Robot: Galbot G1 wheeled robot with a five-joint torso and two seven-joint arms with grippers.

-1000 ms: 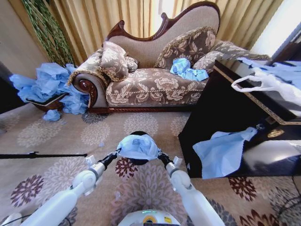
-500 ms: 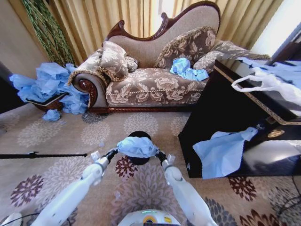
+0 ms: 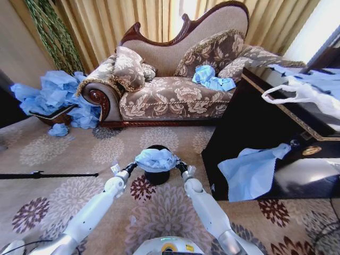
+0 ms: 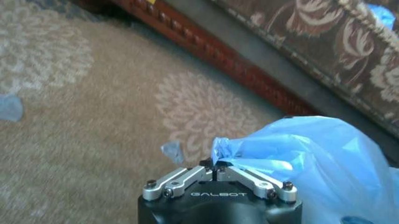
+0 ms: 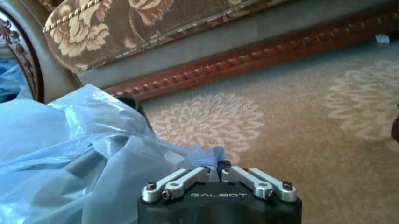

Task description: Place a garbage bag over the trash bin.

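Note:
The light-blue garbage bag (image 3: 155,159) is stretched between my two grippers and lies over the top of the black trash bin (image 3: 157,177), whose lower side shows beneath it on the carpet. My left gripper (image 3: 129,169) is shut on the bag's left edge; the left wrist view shows its fingers pinching a bunch of the film of the garbage bag (image 4: 311,154). On the opposite edge my right gripper (image 3: 179,166) is shut on the film, and its wrist view shows the garbage bag (image 5: 81,144) billowing beside the pinch. A sliver of the trash bin (image 5: 128,100) rim peeks past the film.
A patterned sofa (image 3: 175,90) stands behind the bin. A dark cabinet (image 3: 255,133) at the right has a larger blue bag (image 3: 249,170) hanging from it and a white bag (image 3: 303,93) on top. Blue bags (image 3: 53,95) are piled at the left; a black rod (image 3: 48,175) lies on the carpet.
Both arms have reached forward, carrying the bag away from me and over the bin's mouth. The bag now sits lower and flatter on the bin.

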